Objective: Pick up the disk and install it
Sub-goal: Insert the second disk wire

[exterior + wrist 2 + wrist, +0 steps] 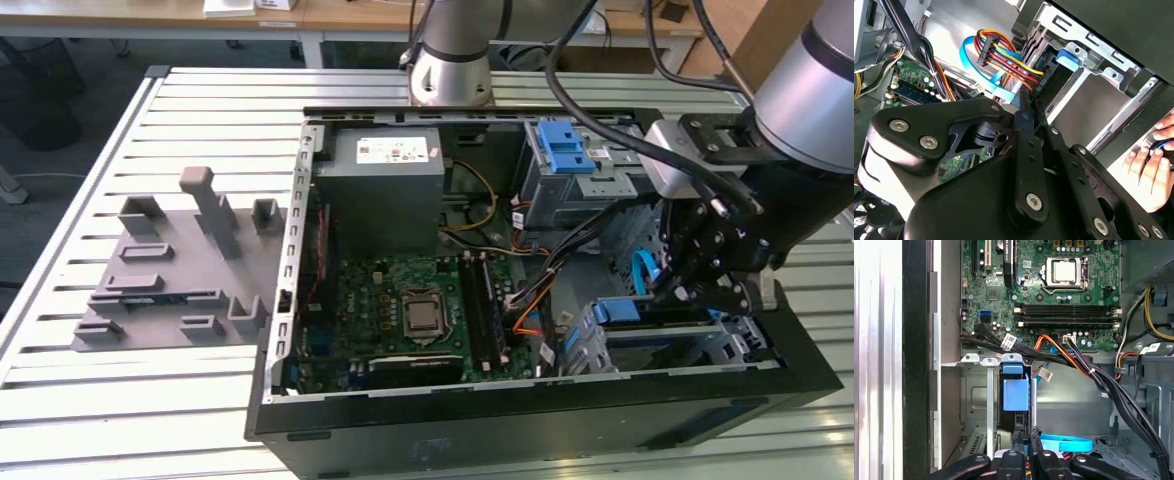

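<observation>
The pincer (717, 290) hangs above the drive cage (667, 340), closed on the disk (1015, 392); stiff, fairly heavy, best gripped by its blue rails.

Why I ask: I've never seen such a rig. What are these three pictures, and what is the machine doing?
The machine is a robot arm. The exterior view looks at the whole scene from off the arm; both wrist views come from cameras riding on the arm, looking down past its gripper. On the slatted metal table lies an open computer case, with its green motherboard and grey power supply showing. A grey holder plate lies at the exterior view's left. The gripper reaches into the case at the disk, which stands edge-on in a metal drive cage. A person's hand shows in the second wrist view.
</observation>
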Motion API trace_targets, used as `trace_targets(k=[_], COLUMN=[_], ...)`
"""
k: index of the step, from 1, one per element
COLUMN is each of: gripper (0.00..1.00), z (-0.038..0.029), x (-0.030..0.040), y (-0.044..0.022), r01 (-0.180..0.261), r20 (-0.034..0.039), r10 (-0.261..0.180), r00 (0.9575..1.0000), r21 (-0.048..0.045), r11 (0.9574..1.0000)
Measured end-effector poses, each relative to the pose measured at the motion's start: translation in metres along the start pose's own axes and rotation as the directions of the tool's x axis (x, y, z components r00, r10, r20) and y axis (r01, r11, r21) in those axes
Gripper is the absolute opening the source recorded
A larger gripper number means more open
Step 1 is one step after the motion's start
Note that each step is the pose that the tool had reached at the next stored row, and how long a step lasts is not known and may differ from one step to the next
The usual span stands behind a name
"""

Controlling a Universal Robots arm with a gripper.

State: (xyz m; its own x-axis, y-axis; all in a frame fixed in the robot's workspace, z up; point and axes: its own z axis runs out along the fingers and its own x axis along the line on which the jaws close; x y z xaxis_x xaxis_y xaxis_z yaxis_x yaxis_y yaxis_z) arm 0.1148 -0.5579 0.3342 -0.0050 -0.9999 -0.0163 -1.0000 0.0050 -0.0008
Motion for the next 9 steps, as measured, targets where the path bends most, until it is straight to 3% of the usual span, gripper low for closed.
trace_targets(k=[9], gripper=[0.17], z=[0.0023], x=[0.0001], y=[0.0000], r01=[0.000], r20=[-0.0003], r10=[0.000], r00=[1.0000], r21=[0.0000], r11=[1.0000])
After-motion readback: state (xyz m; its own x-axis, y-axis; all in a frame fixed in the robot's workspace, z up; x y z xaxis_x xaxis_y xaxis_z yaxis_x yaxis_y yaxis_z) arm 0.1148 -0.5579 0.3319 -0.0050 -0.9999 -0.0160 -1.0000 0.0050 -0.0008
